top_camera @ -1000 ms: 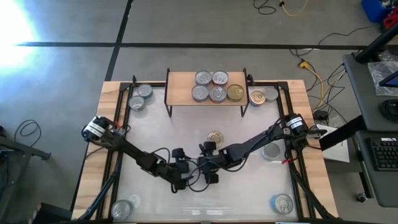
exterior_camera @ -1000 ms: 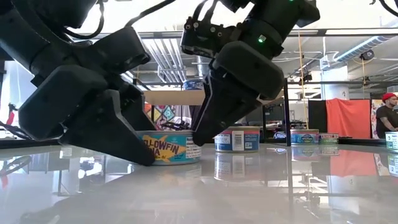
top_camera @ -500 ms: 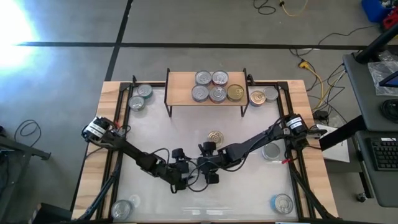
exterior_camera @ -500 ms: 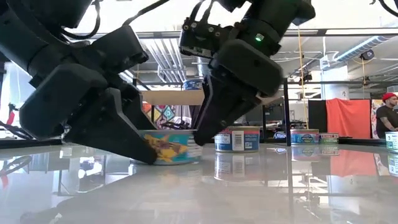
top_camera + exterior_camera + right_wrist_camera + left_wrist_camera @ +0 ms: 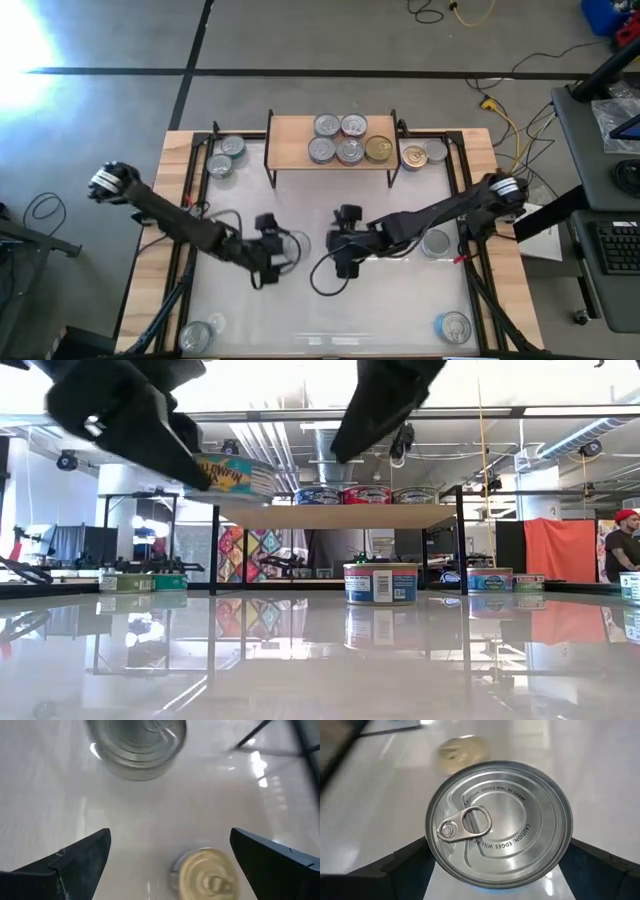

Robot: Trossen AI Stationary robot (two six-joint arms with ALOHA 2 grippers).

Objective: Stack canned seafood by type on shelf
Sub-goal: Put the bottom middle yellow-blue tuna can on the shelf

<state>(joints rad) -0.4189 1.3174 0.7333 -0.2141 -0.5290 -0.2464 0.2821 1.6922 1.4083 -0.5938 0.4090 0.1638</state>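
The left claw [image 5: 281, 250] is closed on a short round silver-topped tin [image 5: 498, 822], lifted clear of the white worktop [image 5: 300, 320] near its centre. The right claw [image 5: 170, 857] hangs beside it, fully open and empty. Risk: the tin could clip the light-wood shelf [image 5: 292, 135] edge on approach and topple tins stacked there.

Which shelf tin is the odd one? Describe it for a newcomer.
From above, find the wooden shelf at the table's far edge, bearing five tins. The gold-topped tin sits at the right end of the row nearer the arms. It alone on the board has a gold lid; its neighbours are silver-topped.
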